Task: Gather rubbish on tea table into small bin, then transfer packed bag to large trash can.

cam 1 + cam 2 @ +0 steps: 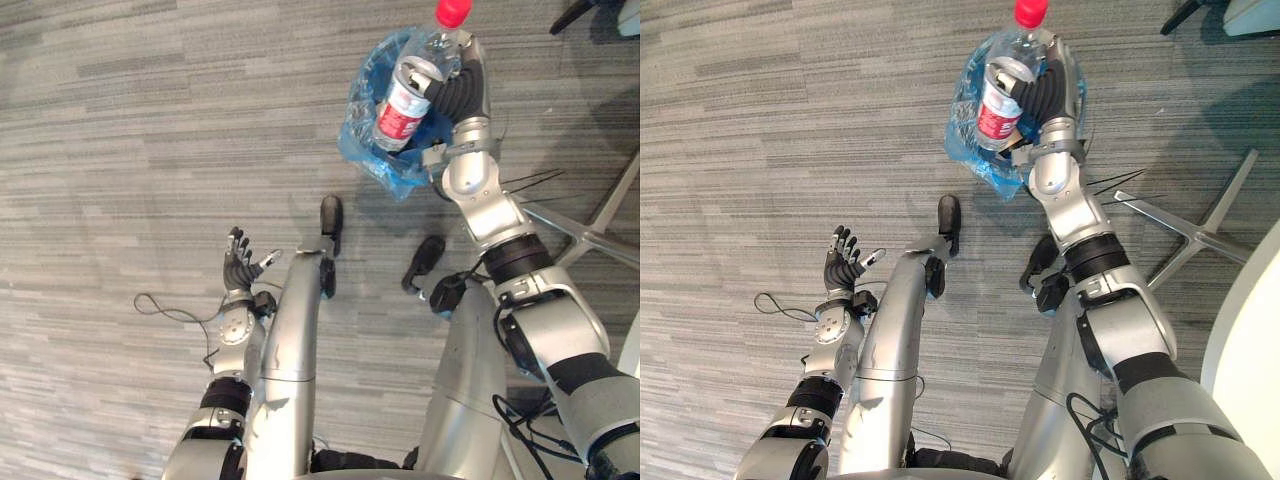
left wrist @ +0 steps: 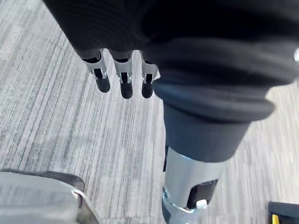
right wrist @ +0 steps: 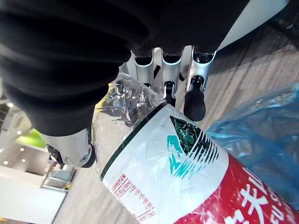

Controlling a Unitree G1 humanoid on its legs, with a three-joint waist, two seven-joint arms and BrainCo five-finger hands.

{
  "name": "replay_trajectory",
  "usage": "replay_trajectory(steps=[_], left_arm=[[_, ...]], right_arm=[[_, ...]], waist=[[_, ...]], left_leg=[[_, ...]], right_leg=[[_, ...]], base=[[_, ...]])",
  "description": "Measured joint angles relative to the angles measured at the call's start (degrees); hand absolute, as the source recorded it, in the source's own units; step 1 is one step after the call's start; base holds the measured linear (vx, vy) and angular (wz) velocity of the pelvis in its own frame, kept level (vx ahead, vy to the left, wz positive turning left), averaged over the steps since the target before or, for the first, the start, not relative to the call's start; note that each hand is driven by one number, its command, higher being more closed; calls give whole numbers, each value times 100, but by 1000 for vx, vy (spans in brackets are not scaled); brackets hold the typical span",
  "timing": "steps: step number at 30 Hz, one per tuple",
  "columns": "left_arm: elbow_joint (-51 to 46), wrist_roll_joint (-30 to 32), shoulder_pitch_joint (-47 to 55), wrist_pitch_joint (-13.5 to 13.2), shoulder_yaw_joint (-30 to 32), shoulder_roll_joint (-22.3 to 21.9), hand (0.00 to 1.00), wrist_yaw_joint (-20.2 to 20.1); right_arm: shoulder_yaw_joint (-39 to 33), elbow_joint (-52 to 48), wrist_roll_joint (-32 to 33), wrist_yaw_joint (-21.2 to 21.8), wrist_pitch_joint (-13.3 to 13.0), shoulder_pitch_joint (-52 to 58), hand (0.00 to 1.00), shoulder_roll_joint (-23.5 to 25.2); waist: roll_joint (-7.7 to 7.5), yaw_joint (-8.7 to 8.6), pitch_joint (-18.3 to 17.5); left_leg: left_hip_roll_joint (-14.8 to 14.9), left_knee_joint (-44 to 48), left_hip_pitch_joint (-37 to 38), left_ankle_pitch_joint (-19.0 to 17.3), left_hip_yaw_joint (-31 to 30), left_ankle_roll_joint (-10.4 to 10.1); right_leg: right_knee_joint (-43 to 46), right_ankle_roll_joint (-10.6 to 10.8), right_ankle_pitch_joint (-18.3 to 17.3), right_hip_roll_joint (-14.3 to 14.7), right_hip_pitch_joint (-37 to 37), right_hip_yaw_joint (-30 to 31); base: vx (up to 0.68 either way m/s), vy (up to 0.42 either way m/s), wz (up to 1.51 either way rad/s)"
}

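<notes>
Right hand (image 1: 455, 85) curled round bottle (image 1: 405, 110) (red cap up), held over small bin on floor, blue bag (image 1: 362, 135) lining it — gathering still under way, drop into large can outstanding. Left hand (image 1: 238, 262) — fingers spread, idle, low.

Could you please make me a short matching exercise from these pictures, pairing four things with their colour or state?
Column one:
1. bottle cap
2. plastic bag
3. left hand
4. right hand

Column two:
A. blue
B. fingers curled round the bottle
C. red
D. fingers straight, holding nothing

Pairs: 1-C, 2-A, 3-D, 4-B.
</notes>
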Motion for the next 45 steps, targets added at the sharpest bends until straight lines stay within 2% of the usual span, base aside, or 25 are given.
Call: replay_trajectory(steps=[6, 13, 17, 20, 23, 25, 29, 35, 41, 45], left_arm=[[75, 1, 5, 44, -129, 94, 0, 3], [75, 15, 46, 109, -143, 217, 0, 4], [68, 18, 159, 126, -131, 380, 0, 4], [77, 19, 169, 140, -131, 400, 0, 3], [66, 18, 175, 131, -131, 401, 0, 1], [61, 16, 177, 83, -122, 407, 0, -1], [68, 16, 169, 9, -130, 386, 0, -10], [246, 16, 120, -6, -134, 326, 0, -5], [351, 20, 95, 16, -129, 327, 0, -2], [398, 177, 103, 101, -197, 312, 0, -12]], right_arm=[[5, 146, -25, -3, 119, 30, 0, -71], [-21, -781, -314, -129, 29, 643, 0, 75], [12, -1040, -672, -124, 16, 1035, 0, 350], [49, -1186, -979, -105, -12, 1312, 0, 420], [405, -1175, -1398, 25, -20, 1470, 0, 442], [690, -931, -1792, 165, -28, 1517, 0, 576], [915, -3, -2339, 363, 116, 1482, 0, 922], [917, 621, -2529, 453, 320, 1379, 0, 999], [914, 641, -2527, 495, 330, 1324, 0, 1015], [875, 155, -2513, 492, 332, 1753, 0, 1026]], waist=[[-8, -26, -4], [-118, -67, -59], [-386, -153, -204], [-425, -170, -225], [-437, -174, -232], [-522, -171, -294], [-525, -170, -297], [-525, -146, -297], [-524, -131, -300], [-527, -121, -303]], left_leg=[[-10, -44, -47, 46, -95, -64], [68, -152, 121, 97, -89, -86], [88, -369, 286, 130, -42, -130], [91, -488, 456, 174, -55, -127], [100, -582, 613, 181, -55, -127], [96, -721, 647, 214, -45, -122], [48, -775, 601, 230, -121, -136], [-30, -821, 575, 269, -214, -147], [-20, -819, 651, 279, -249, -162], [7, -924, 1137, 279, -244, -162]], right_leg=[[15, -30, -12, 12, -22, -69], [-92, -62, 6, 95, 133, -96], [-265, -126, 51, 138, 222, -77], [-379, -155, 73, 152, 407, -121], [-504, -136, 98, 180, 573, -135], [-615, -110, 118, 197, 586, -140], [-618, -118, 108, 147, 590, -235], [-555, -158, 52, 97, 584, -284], [-526, -174, 42, 121, 656, -296], [-634, -186, 11, 120, 1187, -384]], base=[[-14, 10, 4], [-38, 13, -3], [-23, 6, -4], [-15, 3, 3], [-8, 6, -1], [0, 0, 0], [-11, 2, 9], [-20, -5, 12], [-43, -13, 1], [-44, -24, 9]])
